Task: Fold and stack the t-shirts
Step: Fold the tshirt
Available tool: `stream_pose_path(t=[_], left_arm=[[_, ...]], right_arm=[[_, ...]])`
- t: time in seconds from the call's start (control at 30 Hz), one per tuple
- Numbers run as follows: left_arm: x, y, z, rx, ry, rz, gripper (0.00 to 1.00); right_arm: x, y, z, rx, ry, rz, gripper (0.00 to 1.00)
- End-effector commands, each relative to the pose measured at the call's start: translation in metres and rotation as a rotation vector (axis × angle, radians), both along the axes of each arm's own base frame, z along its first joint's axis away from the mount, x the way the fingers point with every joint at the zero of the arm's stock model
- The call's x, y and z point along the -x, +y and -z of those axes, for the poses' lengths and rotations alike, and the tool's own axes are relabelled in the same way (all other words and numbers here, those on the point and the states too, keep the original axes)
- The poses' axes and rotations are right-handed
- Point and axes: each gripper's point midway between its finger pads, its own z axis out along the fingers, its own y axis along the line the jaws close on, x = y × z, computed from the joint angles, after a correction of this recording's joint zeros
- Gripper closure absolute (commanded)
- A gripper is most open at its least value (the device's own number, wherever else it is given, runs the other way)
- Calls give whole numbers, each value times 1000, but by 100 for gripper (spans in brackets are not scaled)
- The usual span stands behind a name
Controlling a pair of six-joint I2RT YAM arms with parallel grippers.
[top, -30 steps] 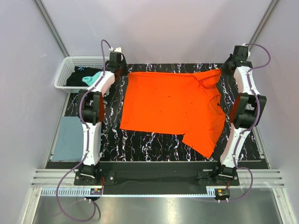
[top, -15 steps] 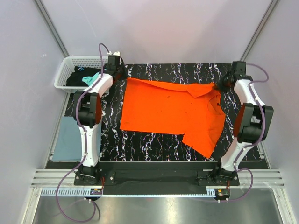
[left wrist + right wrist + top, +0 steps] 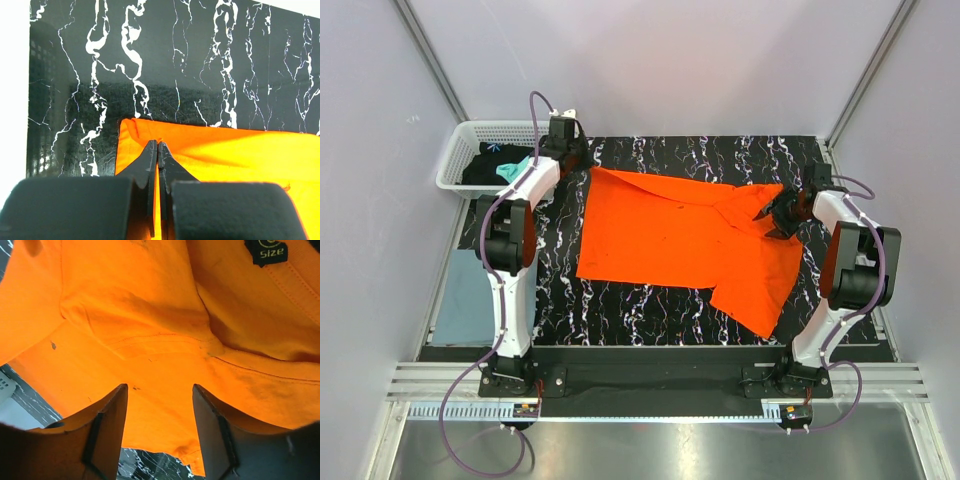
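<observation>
A bright orange t-shirt [image 3: 680, 235] lies spread on the black marbled table [image 3: 620, 310], its far edge folded over and one sleeve pointing toward the near right. My left gripper [image 3: 563, 152] [image 3: 157, 146] is shut on the shirt's far left corner [image 3: 131, 131]. My right gripper [image 3: 772, 213] [image 3: 160, 390] hangs open just above the cloth near the collar, with nothing between its fingers. The neck label [image 3: 266, 250] shows at the top of the right wrist view. A slate grey-blue t-shirt [image 3: 465, 295] lies folded left of the table.
A white lattice basket [image 3: 453, 160] stands at the far left with a black t-shirt [image 3: 482, 172] and a teal one [image 3: 516, 168] inside. Grey walls close in on both sides. The arms' bases sit along the near edge.
My right gripper has opened and let go of the shirt's far right corner, moving nearer and leftward over the collar. The shirt's far edge has dropped and folded over. The left gripper keeps its hold.
</observation>
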Motion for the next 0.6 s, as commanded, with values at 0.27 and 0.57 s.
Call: stream_pose_path(t=[0.27, 0.57], left_arm=[[-2, 1, -17, 22, -37, 19, 100], [-2, 1, -12, 22, -28, 21, 100]], right_arm=[[-13, -24, 5, 63, -75, 13, 74], [-9, -32, 26, 115, -33, -96, 64]])
